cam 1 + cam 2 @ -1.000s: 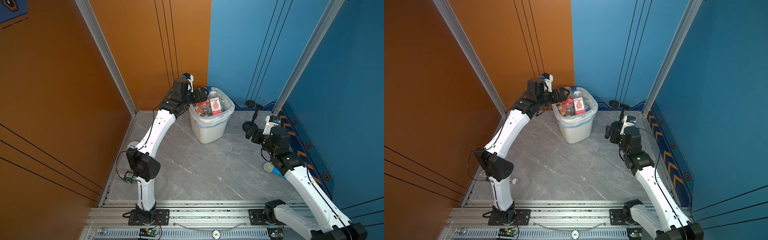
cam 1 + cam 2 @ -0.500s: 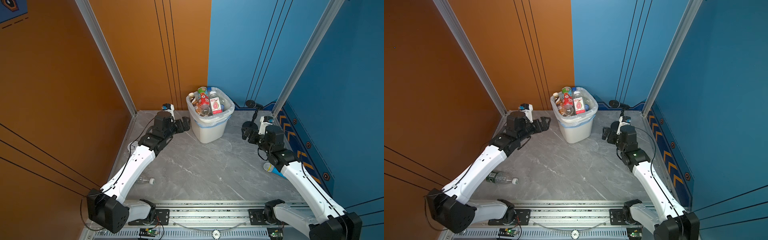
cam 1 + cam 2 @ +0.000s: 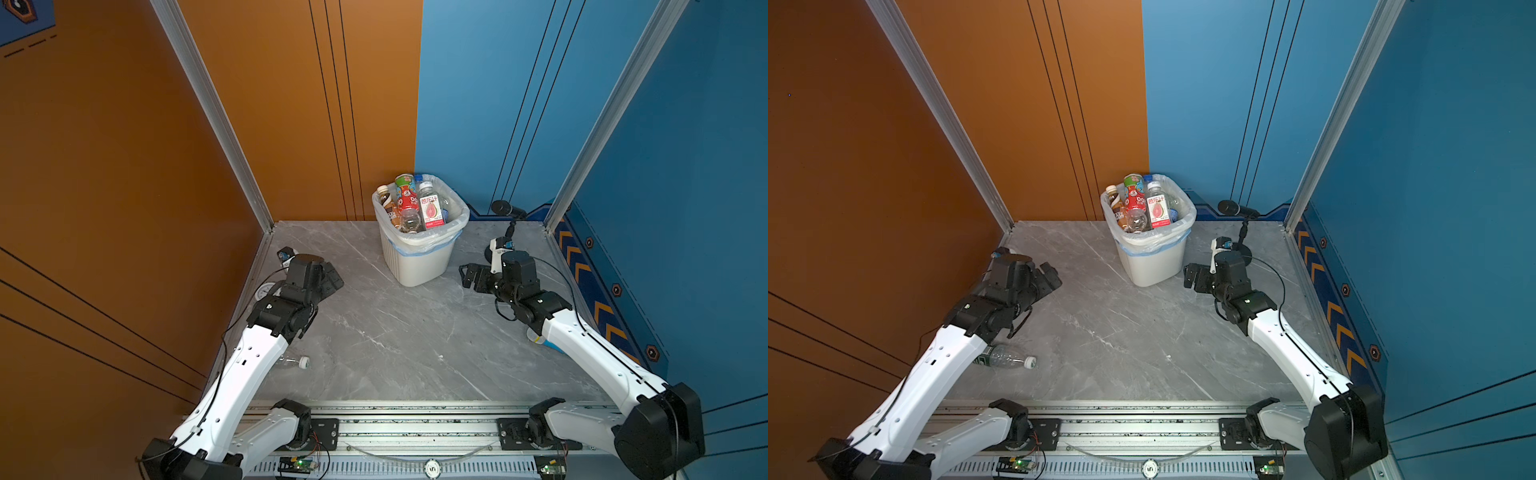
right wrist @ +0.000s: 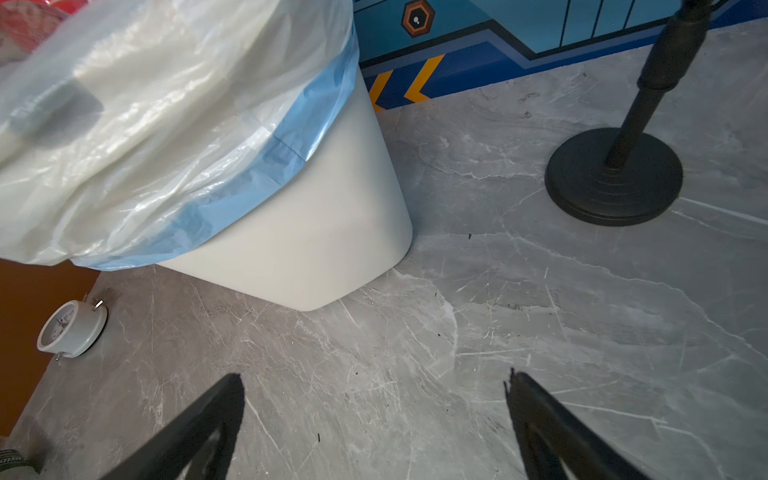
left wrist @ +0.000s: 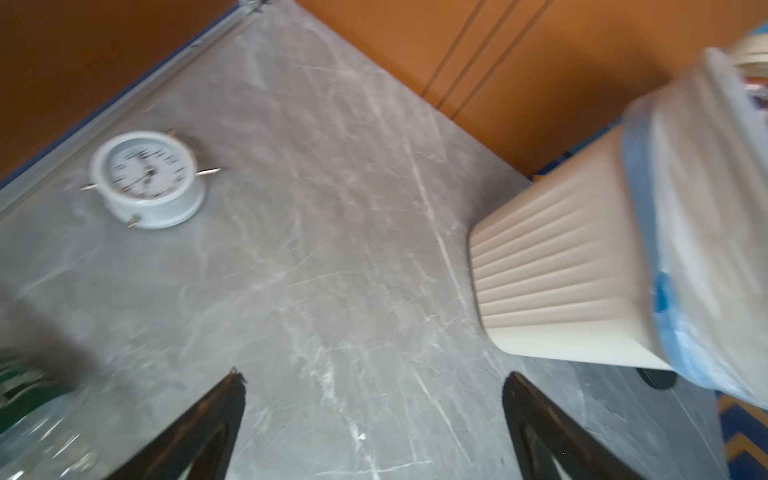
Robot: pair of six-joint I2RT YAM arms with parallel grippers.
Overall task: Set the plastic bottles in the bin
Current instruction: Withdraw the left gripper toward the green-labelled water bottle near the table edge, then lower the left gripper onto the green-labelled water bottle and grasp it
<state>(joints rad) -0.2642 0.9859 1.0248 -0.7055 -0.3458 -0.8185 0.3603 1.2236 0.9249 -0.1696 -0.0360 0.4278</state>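
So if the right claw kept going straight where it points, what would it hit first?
Probably the bin: the open right gripper points at its lower wall, with only bare table between. Depth is unclear, so it may just clip the near corner.

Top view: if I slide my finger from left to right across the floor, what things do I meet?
In a top view: bottle → left end effector → bin → right end effector → microphone stand.
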